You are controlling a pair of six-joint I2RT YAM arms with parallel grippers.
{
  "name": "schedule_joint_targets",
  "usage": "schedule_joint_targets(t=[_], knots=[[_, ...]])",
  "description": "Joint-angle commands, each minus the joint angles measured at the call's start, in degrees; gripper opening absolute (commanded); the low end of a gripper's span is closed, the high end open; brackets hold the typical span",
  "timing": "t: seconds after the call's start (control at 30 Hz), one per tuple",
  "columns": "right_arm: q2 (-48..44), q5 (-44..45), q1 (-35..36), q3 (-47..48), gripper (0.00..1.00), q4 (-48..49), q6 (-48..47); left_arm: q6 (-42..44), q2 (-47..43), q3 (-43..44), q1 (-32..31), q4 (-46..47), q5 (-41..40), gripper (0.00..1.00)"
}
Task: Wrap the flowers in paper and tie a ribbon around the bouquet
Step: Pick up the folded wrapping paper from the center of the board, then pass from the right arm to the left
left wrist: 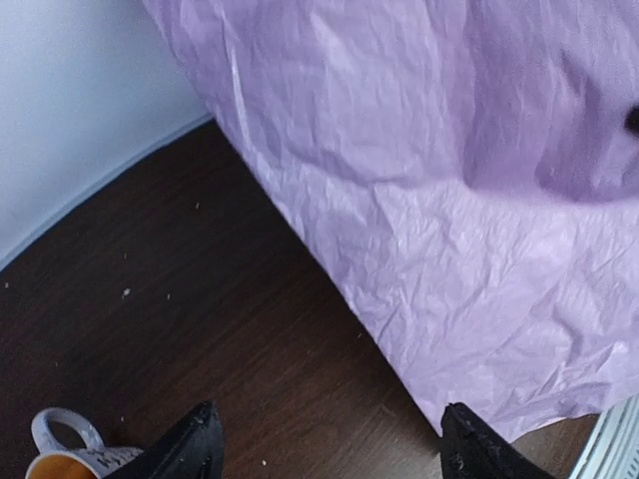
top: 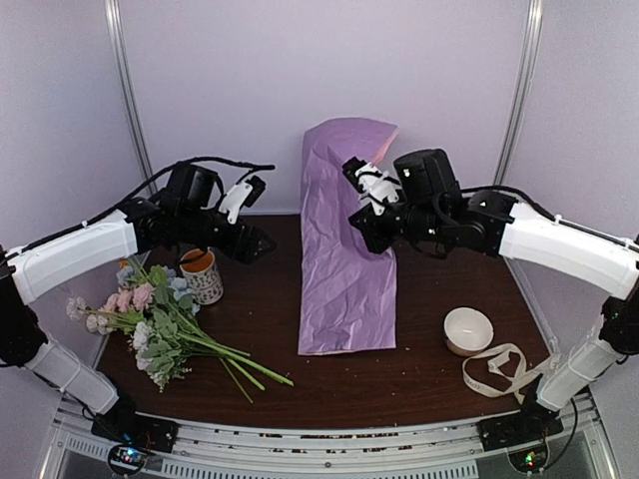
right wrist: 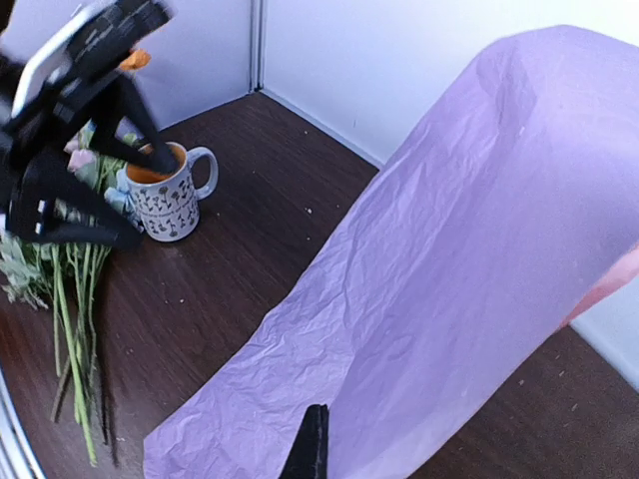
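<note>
While right tool (right wrist: 318, 417) clamps the paper (top: 344, 269) by its raised edge, left tool (left wrist: 329, 414) spread apart, sheet just ahead of it.

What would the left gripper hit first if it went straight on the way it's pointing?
Most likely the purple paper: the open left gripper points across a strip of bare table at the sheet's near edge. Depth is unclear, so it might touch the table just before the paper.

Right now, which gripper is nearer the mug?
Left. The left gripper hangs open close beside the mug. The right gripper is well off toward the other side, shut on the raised paper.
</note>
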Motion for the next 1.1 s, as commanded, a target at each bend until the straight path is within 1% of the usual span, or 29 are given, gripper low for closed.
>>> schedule_joint_targets(t=[0.0, 0.1, 0.17, 0.27, 0.37, 0.47, 0.6, 0.7, 0.8, 0.9, 1.07], knots=[[-1.0, 19.4, 7.4, -7.6, 0.00, 6.8, -15.5, -2.1, -2.5, 5.5, -0.2, 5.3, 7.2, 0.78], [1.9, 23.8, 10.4, -7.6, 0.00, 8.5, -17.7, -4.3, -3.9, 6.4, -0.2, 9.5, 10.0, 0.84], [4.9, 27.1, 12.1, -6.4, 0.00, 8.4, -18.7, -4.8, -4.6, 5.9, -0.2, 11.4, 10.4, 0.88], [8.3, 29.8, 14.3, -5.3, 0.00, 8.9, -19.9, -5.5, -4.5, 5.5, -0.3, 12.2, 10.7, 0.97], [10.7, 31.7, 16.0, -4.3, 0.00, 9.8, -20.5, -6.8, -3.1, 6.2, -0.2, 10.1, 9.6, 0.98], [12.7, 34.3, 17.6, -3.7, 0.00, 10.9, -21.8, -7.7, -1.1, 8.5, -0.2, 4.9, 4.4, 0.98], [15.5, 35.4, 19.2, -2.2, 0.00, 10.6, -22.6, -9.5, 2.4, 12.3, -0.2, -2.7, -2.5, 0.98], [17.7, 36.9, 20.6, -0.9, 0.00, 10.5, -24.1, -12.0, 4.9, 13.5, -0.3, -6.0, -7.4, 0.98], [19.3, 38.0, 21.1, 0.3, 0.00, 10.3, -24.2, -14.4, 5.8, 13.0, -0.2, -8.4, -11.5, 0.98], [19.6, 37.9, 21.1, 0.4, 0.00, 10.4, -23.8, -15.5, 4.6, 11.5, -0.3, -9.9, -15.8, 0.98], [20.5, 38.2, 21.1, 0.7, 0.00, 10.6, -23.7, -17.3, 1.3, 8.3, -0.2, -10.1, -18.2, 0.98]])
